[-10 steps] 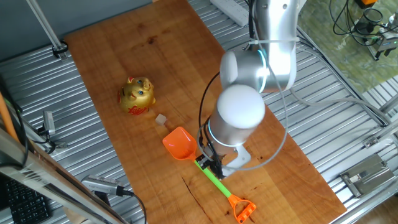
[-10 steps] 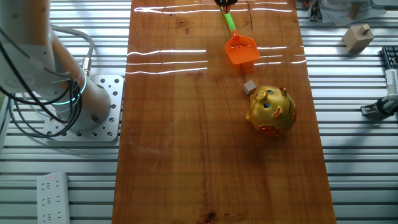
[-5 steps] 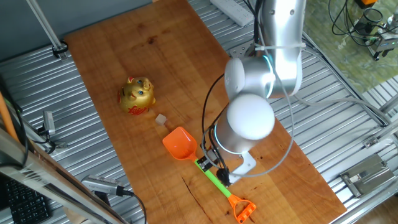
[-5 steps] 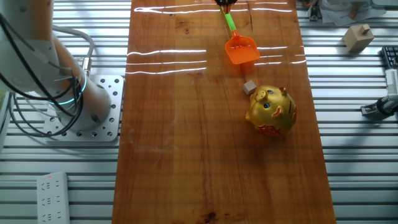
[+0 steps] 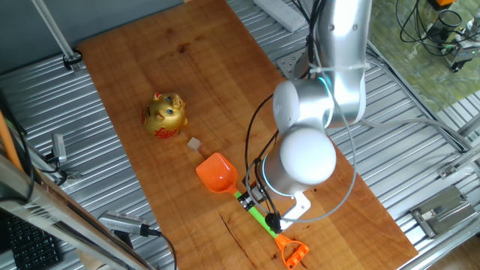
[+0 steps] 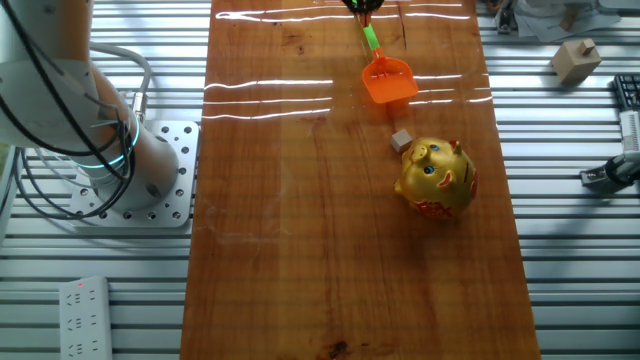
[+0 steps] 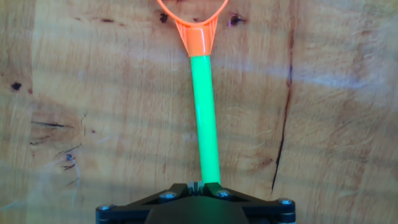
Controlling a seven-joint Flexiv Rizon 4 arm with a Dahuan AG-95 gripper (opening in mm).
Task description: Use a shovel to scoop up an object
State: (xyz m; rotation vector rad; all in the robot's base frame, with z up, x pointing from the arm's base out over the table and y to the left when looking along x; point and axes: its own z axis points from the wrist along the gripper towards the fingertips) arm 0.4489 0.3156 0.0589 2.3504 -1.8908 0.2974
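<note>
Wood-plank surface (image 5: 150,67) on a ribbed metal bench, cables and clutter round the edges. Fingers state: closed. Hand view shows only the black gripper (image 7: 196,186) body at the bottom edge with the shaft running under its middle, fingertips not visible; in one fixed view they show beside the arm's wrist. Gripper sits over the green shaft of the shovel (image 5: 225,180), toward the blade end, loop-handle end pointing away. Shovel lies flat on the surface: orange scoop blade, thin bright green shaft, orange D-loop handle near the surface edge. Object (image 6: 402,141) is a tiny pale tan cube, near the blade's leading edge but not touching, between blade and golden pig figurine (image 6: 436,177). Risks, my read: thin round shaft could roll or twist in the grip, so the blade tips and won't slide under the cube; grip close to the blade means a short lever, but blade angle could still be sloppy; cube is light, so a push may skid it into the figurine instead of loading it; overshoot could knock the figurine.
</note>
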